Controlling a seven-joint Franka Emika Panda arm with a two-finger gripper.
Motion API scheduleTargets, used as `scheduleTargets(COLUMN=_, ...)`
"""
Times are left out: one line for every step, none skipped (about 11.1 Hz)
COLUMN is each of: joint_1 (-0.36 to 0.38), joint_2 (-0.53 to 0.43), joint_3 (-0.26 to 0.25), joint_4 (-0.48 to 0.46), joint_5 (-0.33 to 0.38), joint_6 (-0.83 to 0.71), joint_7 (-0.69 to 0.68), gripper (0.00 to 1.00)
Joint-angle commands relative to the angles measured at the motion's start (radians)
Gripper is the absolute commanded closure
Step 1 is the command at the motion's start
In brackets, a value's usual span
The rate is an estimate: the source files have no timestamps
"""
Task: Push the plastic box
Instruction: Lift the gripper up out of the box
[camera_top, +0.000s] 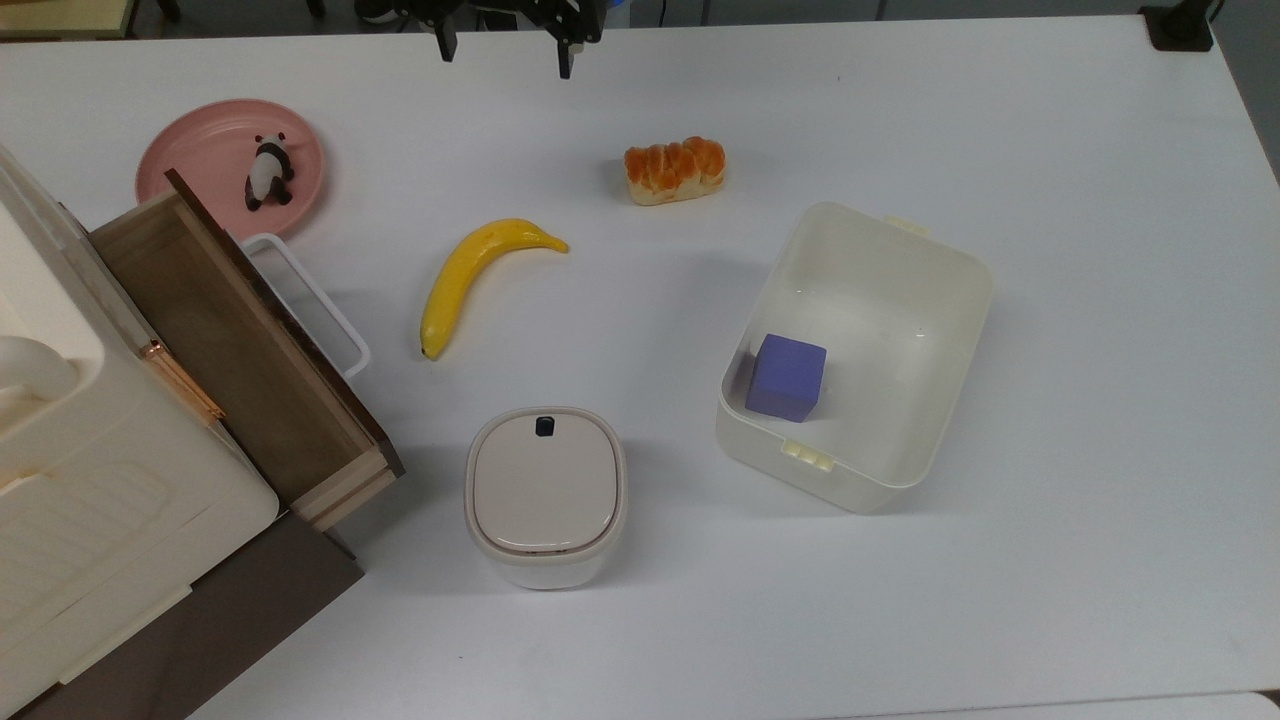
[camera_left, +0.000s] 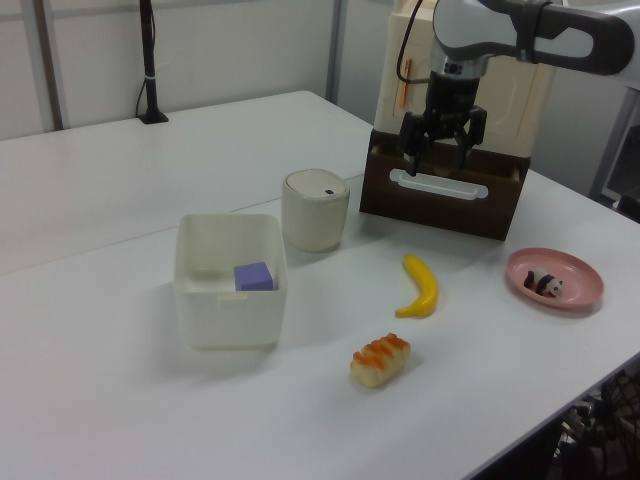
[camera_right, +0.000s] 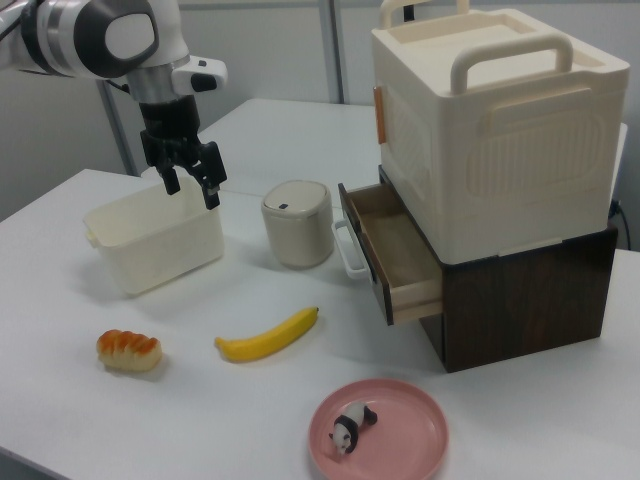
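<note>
Top view: one plastic box (camera_top: 900, 300) on the white table (camera_top: 1100, 500), holding one purple cube (camera_top: 787, 377). Away from the box lie one bread roll (camera_top: 675, 170), one banana (camera_top: 477, 272), one lidded bin (camera_top: 545, 493) and one pink plate (camera_top: 200, 150) carrying one panda figure (camera_top: 269, 170). One gripper (camera_top: 503, 55) hangs wide apart, well away from the box.

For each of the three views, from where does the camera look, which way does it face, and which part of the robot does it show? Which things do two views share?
Top view: overhead, facing down at the table; gripper at the upper edge.
Left view: raised, beside the table, bread roll nearest, facing the cabinet; arm and open gripper.
Right view: raised, opposite side, pink plate nearest; arm and gripper.
Shared: left and right views both show the banana.
</note>
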Motion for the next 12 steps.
scheduleTargets(joint_1=0.027, joint_2=-0.020, joint_3=-0.023, joint_4=-0.019, joint_5=0.019, joint_6=0.025, joint_7=-0.017, gripper=0.00)
scheduleTargets(joint_1=0.027, joint_2=-0.020, joint_3=-0.023, joint_4=-0.019, joint_5=0.020, joint_6=0.025, joint_7=-0.017, gripper=0.00)
scheduleTargets(joint_1=0.027, joint_2=-0.019, joint_3=-0.023, joint_4=-0.019, joint_5=0.020, joint_6=0.025, joint_7=-0.017, gripper=0.00)
scheduleTargets(joint_1=0.025, joint_2=-0.020, joint_3=-0.023, joint_4=-0.017, joint_5=0.020, joint_6=0.025, joint_7=-0.017, gripper=0.00)
scheduleTargets(joint_1=0.024, joint_2=-0.020, joint_3=-0.023, joint_4=-0.017, joint_5=0.022, joint_6=0.025, joint_7=-0.022, gripper=0.00)
scheduleTargets(joint_1=0.022, joint_2=-0.020, joint_3=-0.023, joint_4=-0.017, joint_5=0.022, joint_6=0.025, joint_7=-0.034, gripper=0.00)
scheduleTargets(joint_1=0.021, joint_2=-0.020, joint_3=-0.023, joint_4=-0.017, joint_5=0.028, joint_6=0.025, joint_7=-0.039, gripper=0.00)
scheduleTargets(joint_1=0.021, joint_2=-0.020, joint_3=-0.023, joint_4=-0.017, joint_5=0.029, joint_6=0.025, joint_7=-0.039, gripper=0.00)
scheduleTargets(joint_1=0.019, joint_2=-0.019, joint_3=-0.023, joint_4=-0.010, joint_5=0.029, joint_6=0.025, joint_7=-0.039, gripper=0.00)
scheduleTargets(joint_1=0.019, joint_2=-0.017, joint_3=-0.020, joint_4=-0.008, joint_5=0.029, joint_6=0.025, joint_7=-0.039, gripper=0.00)
scheduleTargets(joint_1=0.018, joint_2=-0.016, joint_3=-0.020, joint_4=-0.005, joint_5=0.031, joint_6=0.028, joint_7=-0.040, gripper=0.00)
scheduleTargets(joint_1=0.018, joint_2=-0.016, joint_3=-0.019, joint_4=-0.005, joint_5=0.036, joint_6=0.068, joint_7=-0.048, gripper=0.00)
